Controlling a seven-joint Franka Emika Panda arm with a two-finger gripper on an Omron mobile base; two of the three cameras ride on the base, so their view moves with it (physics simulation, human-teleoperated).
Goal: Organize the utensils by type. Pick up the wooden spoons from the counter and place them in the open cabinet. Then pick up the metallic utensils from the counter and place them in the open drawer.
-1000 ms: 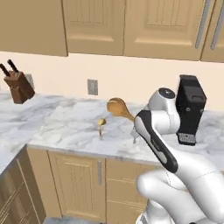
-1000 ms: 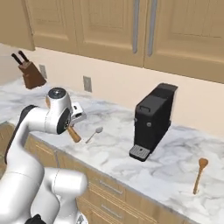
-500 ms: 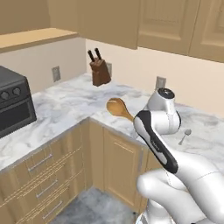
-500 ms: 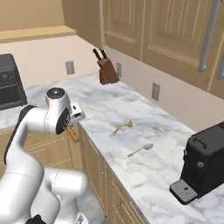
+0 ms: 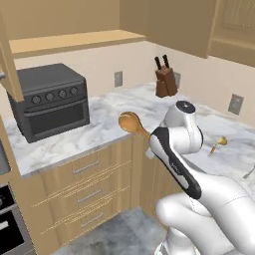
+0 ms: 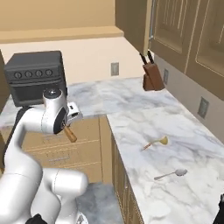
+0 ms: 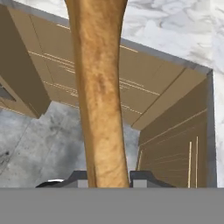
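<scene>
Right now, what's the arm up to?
The claw is shut on the wooden spoon, holding it in the air off the corner of the marble counter, above the floor and base cabinets. The two metallic utensils, a gold one and a silver spoon, lie on the counter, not yet picked up.

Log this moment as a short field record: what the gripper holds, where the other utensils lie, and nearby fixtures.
gripper: shut on wooden spoon, carried off the counter edge
gold utensil: lying on the marble counter
silver spoon: on the counter, apart from the gold utensil
knife block: by the back wall
toaster oven: on the counter's other leg
</scene>
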